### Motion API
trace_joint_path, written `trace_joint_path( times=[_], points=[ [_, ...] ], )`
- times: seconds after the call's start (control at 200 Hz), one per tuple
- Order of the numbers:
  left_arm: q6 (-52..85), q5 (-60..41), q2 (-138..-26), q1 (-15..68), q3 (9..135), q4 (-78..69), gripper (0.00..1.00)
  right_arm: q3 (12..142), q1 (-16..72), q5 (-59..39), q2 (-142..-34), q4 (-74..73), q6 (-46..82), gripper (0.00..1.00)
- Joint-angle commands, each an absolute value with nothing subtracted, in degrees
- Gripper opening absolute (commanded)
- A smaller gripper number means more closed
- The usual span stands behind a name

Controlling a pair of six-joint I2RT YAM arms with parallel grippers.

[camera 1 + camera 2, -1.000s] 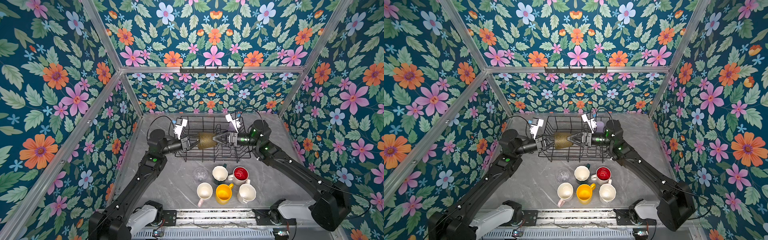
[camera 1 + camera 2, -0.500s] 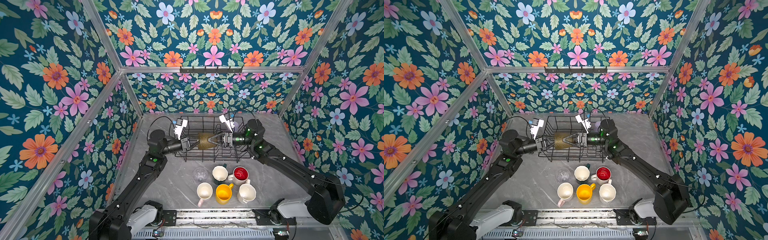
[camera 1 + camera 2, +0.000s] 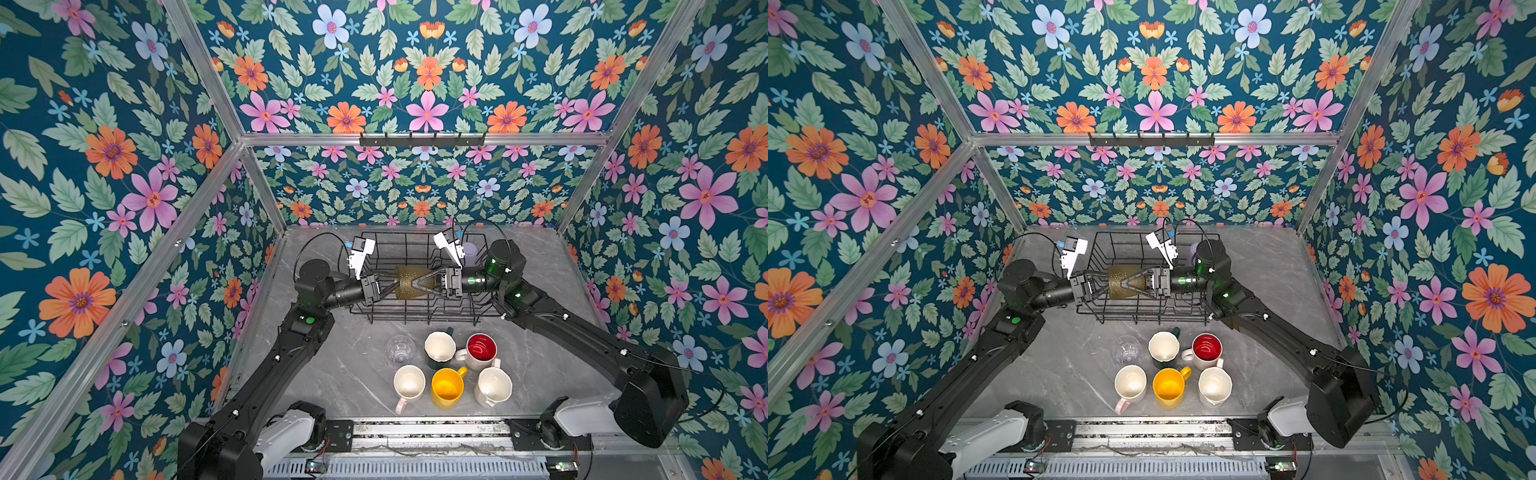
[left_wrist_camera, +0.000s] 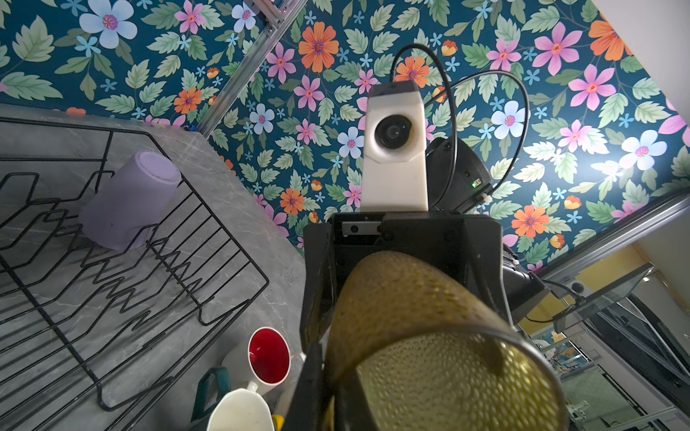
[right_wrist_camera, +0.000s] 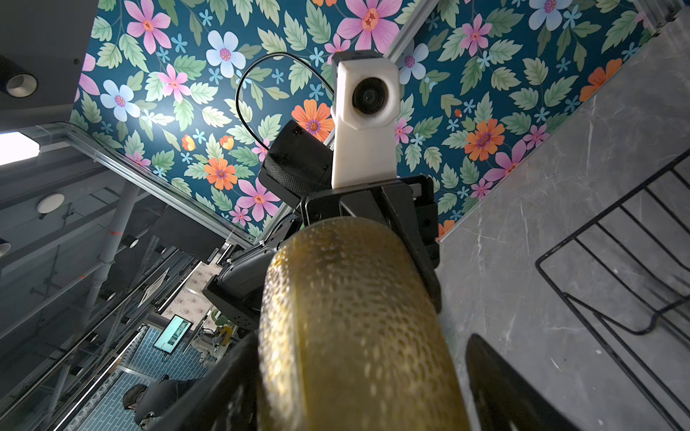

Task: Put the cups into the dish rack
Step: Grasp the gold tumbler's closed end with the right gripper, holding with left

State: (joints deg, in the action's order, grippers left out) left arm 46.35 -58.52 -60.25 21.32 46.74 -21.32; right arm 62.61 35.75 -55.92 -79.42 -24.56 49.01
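Both top views: one of eight loaded; lilac tumbler [image 3: 471, 251] sits in the dish rack [image 3: 436, 312] at its 1 o'clock corner; six wait on the table [image 3: 332, 374] at the rack's 6 o'clock: clear glass [image 3: 400, 351], dark green mug [image 3: 439, 348], red-lined white mug [image 3: 481, 350], pale pink mug [image 3: 409, 383], yellow mug [image 3: 448, 386], white mug [image 3: 493, 385]; olive-amber glass [image 3: 405, 283] is held over the rack's middle, not yet set down; long axis level, 9-to-3 o'clock, mouth to 9, base to 3; left gripper [image 3: 388, 286] pinches its rim; right gripper [image 3: 415, 283] straddles the base end. Left wrist: mouth faces the camera, one finger inside the wall, one outside; tumbler upside down, leaning on the wires. Right wrist: jaws spread, gap showing on one side; I judge no clamp there.
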Motion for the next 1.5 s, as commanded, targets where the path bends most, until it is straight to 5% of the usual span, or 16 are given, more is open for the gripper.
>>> trace_joint_path(
  times=[0.0,0.64,0.815,0.955,1.11,1.5],
  points=[
    [46.92,-59.33,-59.94,21.27,47.11,-24.52,0.0,62.93,35.94,-56.69,-79.37,-24.44,47.9,0.83],
    [47.1,-59.5,-60.33,21.27,46.95,-24.43,0.0,63.46,35.97,-55.98,-79.19,-23.03,47.55,0.41],
    [47.05,-59.33,-60.47,21.22,47.1,-24.39,0.0,63.63,36.01,-55.85,-79.32,-22.5,47.45,0.12],
    [47.06,-59.24,-60.44,21.27,47.25,-24.18,0.0,63.73,35.96,-55.63,-79.37,-22.42,47.46,0.0],
    [47.02,-59.06,-60.41,21.27,47.33,-23.77,0.0,63.81,35.95,-54.87,-78.88,-22.2,47.2,0.0],
    [46.45,-58.54,-60.7,21.19,47.81,-22.38,0.31,65.02,35.96,-52.65,-77.45,-21.12,47.15,0.0]
  ],
)
